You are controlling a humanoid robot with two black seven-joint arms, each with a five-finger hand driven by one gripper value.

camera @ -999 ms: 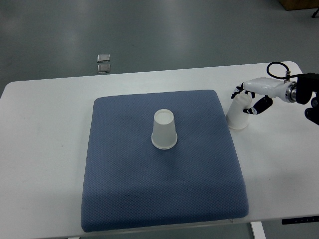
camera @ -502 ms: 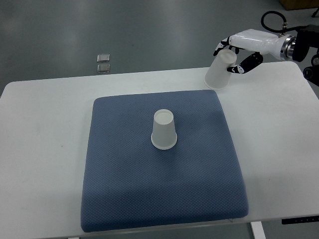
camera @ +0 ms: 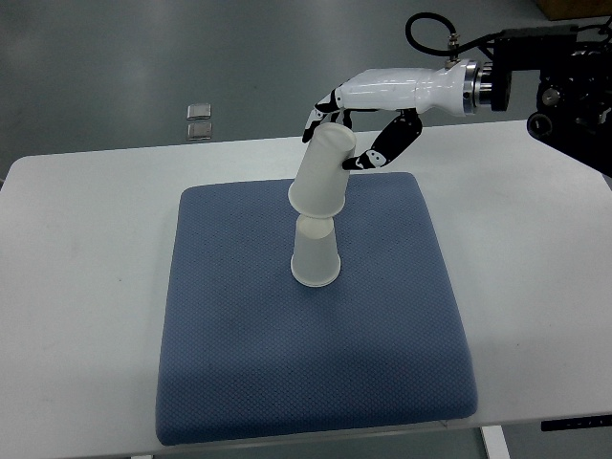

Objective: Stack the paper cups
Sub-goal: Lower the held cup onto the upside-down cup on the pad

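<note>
Two paper cups show in the top view, both upside down with the wide mouth facing down. One, the standing cup (camera: 315,260), rests on the blue mat (camera: 239,335) slightly below the middle of the frame. The other, the held cup (camera: 322,176), is tilted, its closed end up and to the right, its open mouth low and to the left, right over the top of the standing cup; from this angle the mouth overlaps that cup's top, but whether the two touch cannot be told.

The right hand (camera: 359,129) comes in from the upper right of the frame on a white forearm and grasps the held cup near its closed end, dark fingertips (camera: 316,117) on the upper left side and a black-and-white thumb on the right side. Behind the wrist, a black cable (camera: 426,27) loops near the top edge.

The mat lies on a white table (camera: 76,287) that spans the frame from left to right. Beyond the table's far edge, in the upper left of the frame, two small metal plates (camera: 199,120) sit on the grey floor, one just above the other.
</note>
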